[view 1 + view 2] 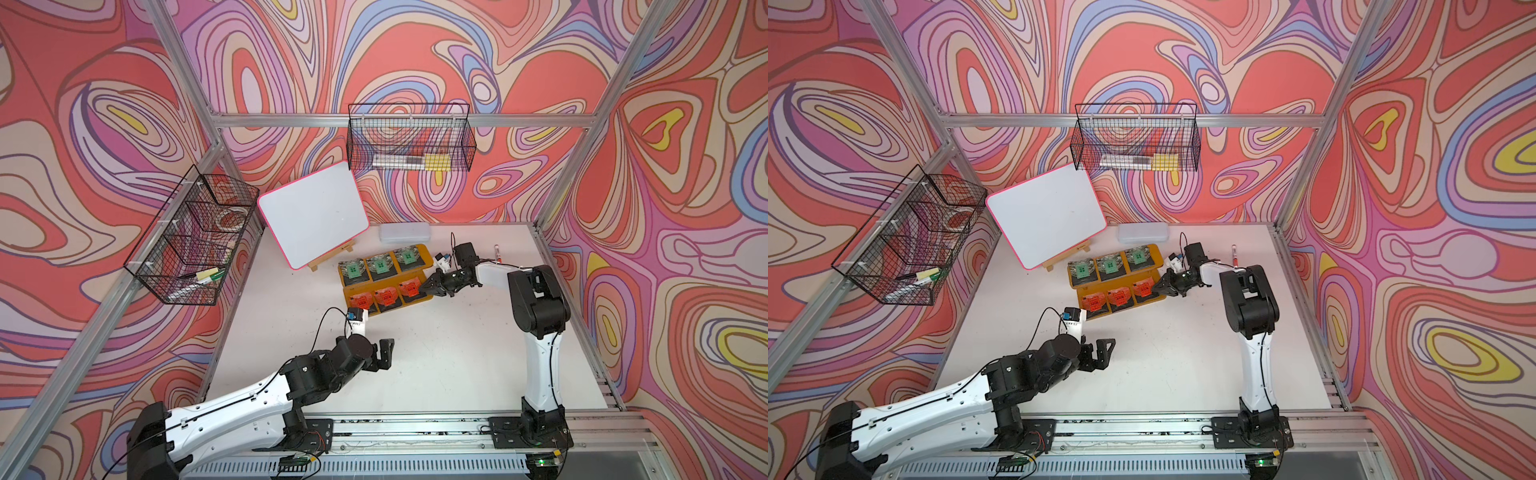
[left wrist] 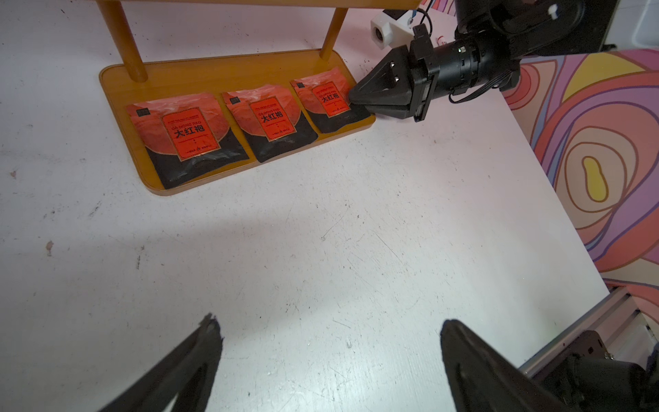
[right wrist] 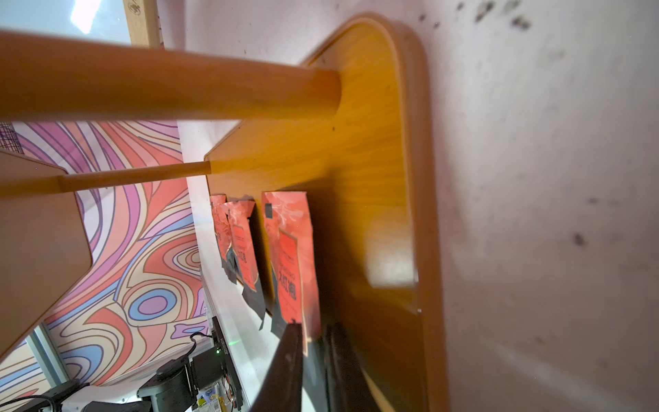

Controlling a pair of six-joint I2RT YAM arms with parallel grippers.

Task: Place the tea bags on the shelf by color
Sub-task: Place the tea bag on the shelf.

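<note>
**Position.** All six bags lie flat on the shelf [image 1: 424, 254]. The three green bags [image 1: 379, 266] are on its upper board and the three orange bags [image 1: 384, 297] on its lower board, each set in a row.

**Grippers.** The right gripper [image 2: 352, 99] is at the shelf's lower board, on the outer edge of the end bag [image 2: 330, 100]. In the right wrist view its fingers [image 3: 289, 356] stand slightly apart with that edge between them. Whether they are pinching the bag cannot be told. The left gripper [image 1: 384, 355] is spread wide and empty, over the table [image 1: 457, 353] in front of the shelf and well apart from it.

**Handling.** Judge each bag as light, thin and pliable, with a glossy film that is likely to slip. Grip at a free edge or corner overhanging the board. A flat top-down pinch would probably find no purchase. Release low, since a light bag may slide or cling to a finger.
</note>
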